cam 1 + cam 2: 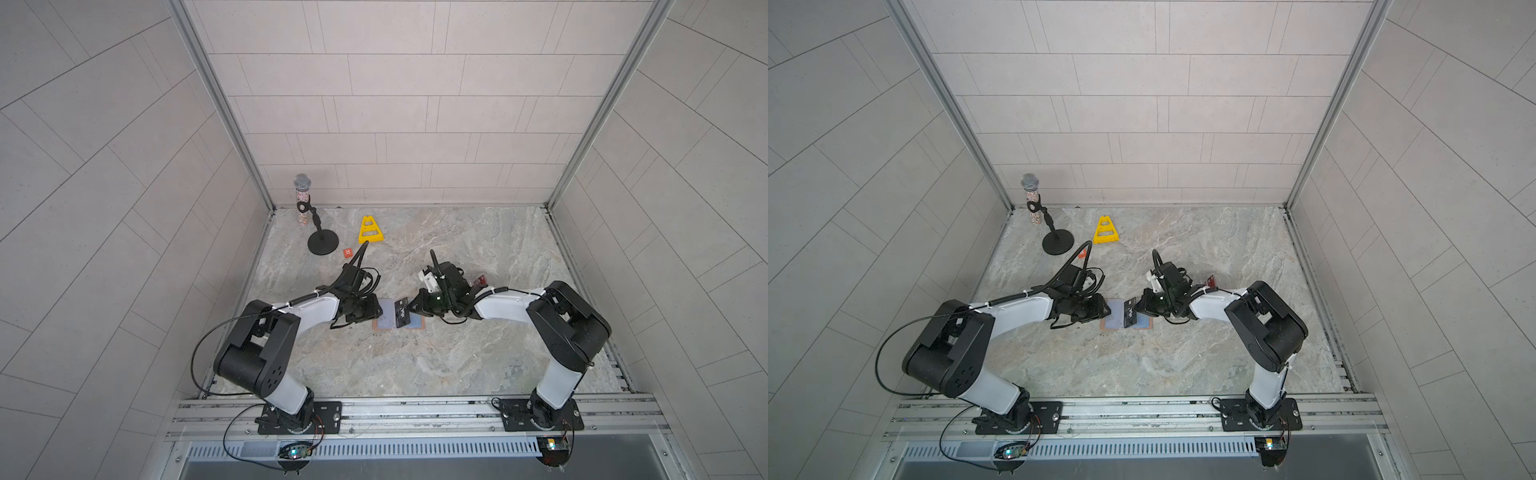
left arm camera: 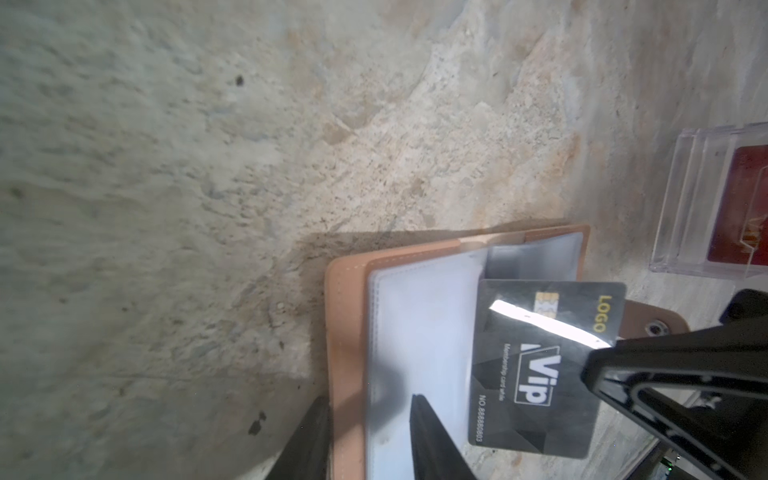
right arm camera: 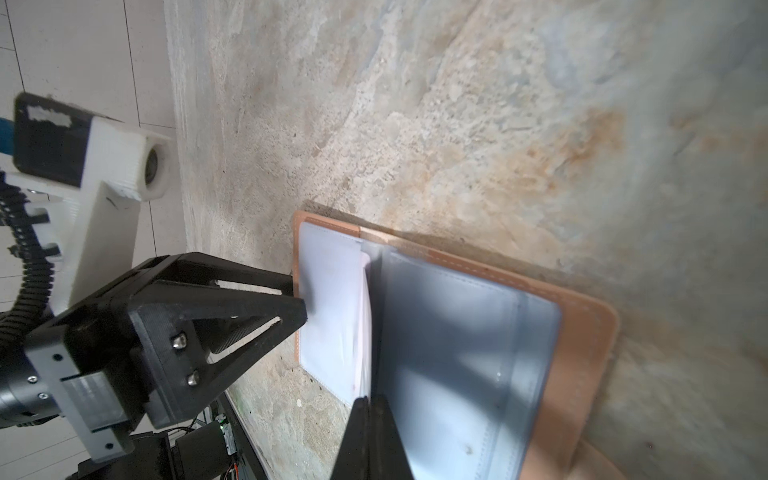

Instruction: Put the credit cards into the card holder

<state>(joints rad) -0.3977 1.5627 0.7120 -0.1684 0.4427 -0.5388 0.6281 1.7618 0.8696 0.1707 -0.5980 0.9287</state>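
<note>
Step in hand: You are inserting the black plastic "VIP" card [image 2: 540, 374] into the open tan leather-like folding card holder [image 1: 385, 318]. It cannot be told whether the card's free edge has entered a sleeve.
Card holder: It lies flat at the middle of the marbled worktop [image 1: 415, 374], with the clear sleeves facing up.
Left gripper [image 3: 300, 309]: The jaws are apart at the holder's left edge, one finger over the sleeve page and one off the cover.
Right gripper [image 2: 594, 357]: It is clamped on one edge of the black card, which is tilted above the holder.
Next move: Judged: line the free edge up with a sleeve mouth, then slide the card in while the holder is kept steady.
Count, middle: One holder, one black card, two grippers.
Count, farther right: One clear plastic box [image 2: 681, 187] holds one visible red card [image 2: 744, 199]. It cannot be told whether more are stacked behind it.
Count, far left corner: One small orange square tag [image 1: 347, 252], one yellow triangular stand [image 1: 370, 230] and one microphone on a black stand [image 1: 302, 195].
</note>
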